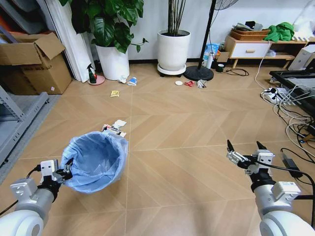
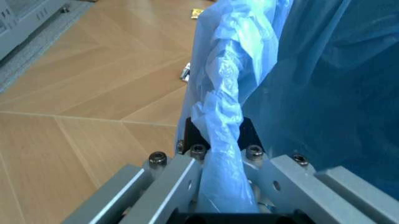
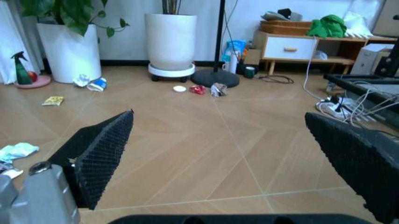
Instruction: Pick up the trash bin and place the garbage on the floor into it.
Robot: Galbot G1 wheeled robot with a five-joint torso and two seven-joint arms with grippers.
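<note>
Trash bin (image 1: 96, 161) low on herringbone wood floor (image 1: 187, 128), blue liner rim pinched in left gripper (image 1: 65, 172). Garbage (image 1: 114, 128) just behind the bin; more litter (image 1: 132, 81) near white plant pots (image 1: 173, 50). Right gripper (image 1: 243, 150) spread wide, holding nothing.

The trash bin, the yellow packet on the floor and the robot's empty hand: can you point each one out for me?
trash bin (image 1: 96, 160): head view, on the blue bag lining inside it.
yellow packet (image 1: 114, 93): head view, middle of the packet.
right hand (image 1: 246, 145): head view, midway between its open fingertips.
</note>
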